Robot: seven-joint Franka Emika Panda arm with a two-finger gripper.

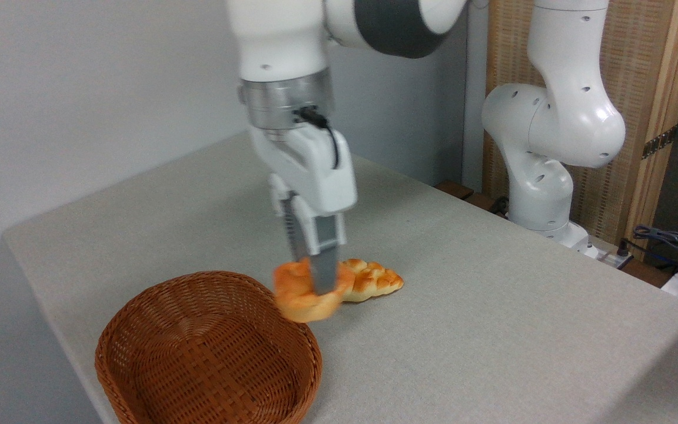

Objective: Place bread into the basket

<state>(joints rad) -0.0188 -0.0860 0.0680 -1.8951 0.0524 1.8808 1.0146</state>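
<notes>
The bread [301, 297], a small round orange-golden bun, hangs blurred in the air just above the right rim of the basket. My gripper [315, 281] points straight down and is shut on it, one finger pressed across its front. The basket [156, 359], brown woven wicker and shallow, sits at the near left of the table with nothing showing inside it.
A flat braided golden loaf [373, 280] lies on the table right behind and to the right of the bun. The grey table [492, 306] drops off close to the basket's left side and front. The arm's white base [542, 194] stands at the back right.
</notes>
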